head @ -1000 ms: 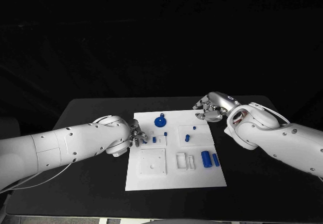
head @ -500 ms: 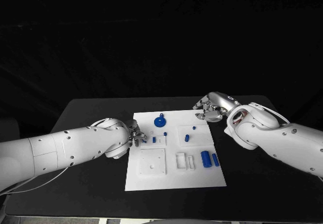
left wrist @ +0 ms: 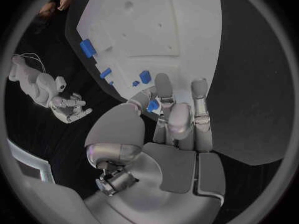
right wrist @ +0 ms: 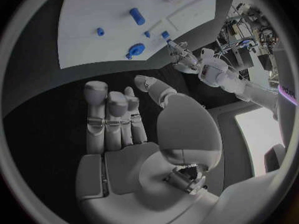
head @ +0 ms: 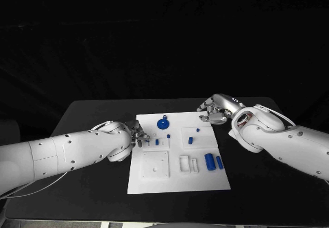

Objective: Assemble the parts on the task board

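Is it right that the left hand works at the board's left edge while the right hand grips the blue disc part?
Not quite. The left hand is at the left edge of the task board, but the right hand holds nothing: it sits off the board's far right corner, fingers apart, as the right wrist view shows. The blue disc part lies untouched.

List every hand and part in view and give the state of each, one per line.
left hand: at the task board's edge, fingertips on a small blue part.
right hand: open, holding nothing, over the black table off the board's far corner.
task board: flat on the table.
blue disc part: lying on the board's far end.
two blue cylinders: lying side by side on the board.
small blue peg: standing upright in the board.
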Available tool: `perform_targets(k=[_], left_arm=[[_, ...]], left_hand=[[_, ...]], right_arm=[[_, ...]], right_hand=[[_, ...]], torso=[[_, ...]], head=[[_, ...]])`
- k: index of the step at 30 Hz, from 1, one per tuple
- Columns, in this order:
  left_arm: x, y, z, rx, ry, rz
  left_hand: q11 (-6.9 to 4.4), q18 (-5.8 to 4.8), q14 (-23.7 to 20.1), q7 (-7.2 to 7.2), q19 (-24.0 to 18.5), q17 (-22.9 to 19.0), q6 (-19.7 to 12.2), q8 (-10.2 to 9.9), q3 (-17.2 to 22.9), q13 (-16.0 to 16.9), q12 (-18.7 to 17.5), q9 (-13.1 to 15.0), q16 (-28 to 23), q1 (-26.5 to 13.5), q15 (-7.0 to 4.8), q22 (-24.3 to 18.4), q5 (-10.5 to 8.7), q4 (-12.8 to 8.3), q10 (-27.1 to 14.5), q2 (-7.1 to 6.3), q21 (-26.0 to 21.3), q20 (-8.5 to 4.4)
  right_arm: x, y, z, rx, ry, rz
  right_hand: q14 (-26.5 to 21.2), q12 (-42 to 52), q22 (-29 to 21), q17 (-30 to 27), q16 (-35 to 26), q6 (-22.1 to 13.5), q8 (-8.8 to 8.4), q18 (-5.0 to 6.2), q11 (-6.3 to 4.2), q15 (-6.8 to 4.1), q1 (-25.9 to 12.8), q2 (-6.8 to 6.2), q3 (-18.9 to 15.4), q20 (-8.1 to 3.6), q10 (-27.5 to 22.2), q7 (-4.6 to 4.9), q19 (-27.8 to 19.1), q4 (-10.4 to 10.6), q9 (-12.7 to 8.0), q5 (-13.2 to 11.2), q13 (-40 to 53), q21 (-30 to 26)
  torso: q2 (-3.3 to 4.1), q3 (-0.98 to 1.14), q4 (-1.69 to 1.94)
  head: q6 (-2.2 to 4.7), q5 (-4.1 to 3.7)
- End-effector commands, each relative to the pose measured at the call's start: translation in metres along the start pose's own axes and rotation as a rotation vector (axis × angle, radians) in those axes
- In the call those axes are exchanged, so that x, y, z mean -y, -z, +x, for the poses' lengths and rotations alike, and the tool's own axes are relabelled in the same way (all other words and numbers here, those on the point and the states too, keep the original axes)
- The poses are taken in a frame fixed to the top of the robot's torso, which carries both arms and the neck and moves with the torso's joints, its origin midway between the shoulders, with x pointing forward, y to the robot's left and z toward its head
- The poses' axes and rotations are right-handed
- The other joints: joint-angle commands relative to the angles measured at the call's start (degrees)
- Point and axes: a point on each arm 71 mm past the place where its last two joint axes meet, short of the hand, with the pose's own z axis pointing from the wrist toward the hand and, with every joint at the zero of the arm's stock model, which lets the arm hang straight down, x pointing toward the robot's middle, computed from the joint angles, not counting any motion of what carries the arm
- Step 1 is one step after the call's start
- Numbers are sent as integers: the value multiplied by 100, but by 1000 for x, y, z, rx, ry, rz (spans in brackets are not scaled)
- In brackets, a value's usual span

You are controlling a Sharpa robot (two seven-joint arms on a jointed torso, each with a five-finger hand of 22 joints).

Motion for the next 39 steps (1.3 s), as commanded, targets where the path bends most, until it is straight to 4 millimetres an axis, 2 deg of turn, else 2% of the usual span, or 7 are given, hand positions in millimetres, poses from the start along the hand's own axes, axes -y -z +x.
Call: perform_targets(k=[1,9,18,39], left_arm=[[3,0,1,6,-8,22],[4,-1,5,-26,-34,14],[1,-2,10,-13,-64,11],[-2,-2,20,-23,-107,12]], left_hand=[[-41,64,-3,-757,20,-5,1903,18,7,-8,23,2,2,83,-6,113,26,40,272,10,21,34],[-36,60,-11,-753,13,-44,1902,12,17,-18,12,-5,-17,117,11,111,27,36,273,4,20,36],[-36,42,-4,-754,21,-52,1906,12,13,-21,12,-10,-23,129,13,109,15,27,273,0,18,18],[-41,35,0,-757,33,-30,1905,24,-2,-21,31,-3,2,176,0,114,6,55,272,-14,25,9]], right_arm=[[-1,0,1,-12,2,-7],[-1,0,2,-15,2,-6],[-1,0,2,-17,2,-5],[0,1,2,-20,1,-4]], right_hand=[[-51,-17,382,-4,-16,48,-11,104,-2,-1,-57,-1,44,-12,-50,9,-35,-3,-6,18,-1,-4],[-51,-17,382,-4,-16,48,-11,104,-2,-1,-57,-1,44,-12,-50,9,-35,-3,-6,18,-1,-4],[-51,-17,382,-4,-16,48,-11,104,-2,-1,-57,-1,44,-12,-50,9,-35,-3,-6,18,-1,-4],[-54,-19,380,-7,-22,51,-11,105,-2,-2,-59,9,52,-13,-51,9,-39,-12,-6,30,-1,-6]], torso=[[2,1,-5],[0,7,-2],[2,1,-3],[0,2,-2]], head=[[-12,-8],[-21,-10],[-37,-20],[-60,-12]])
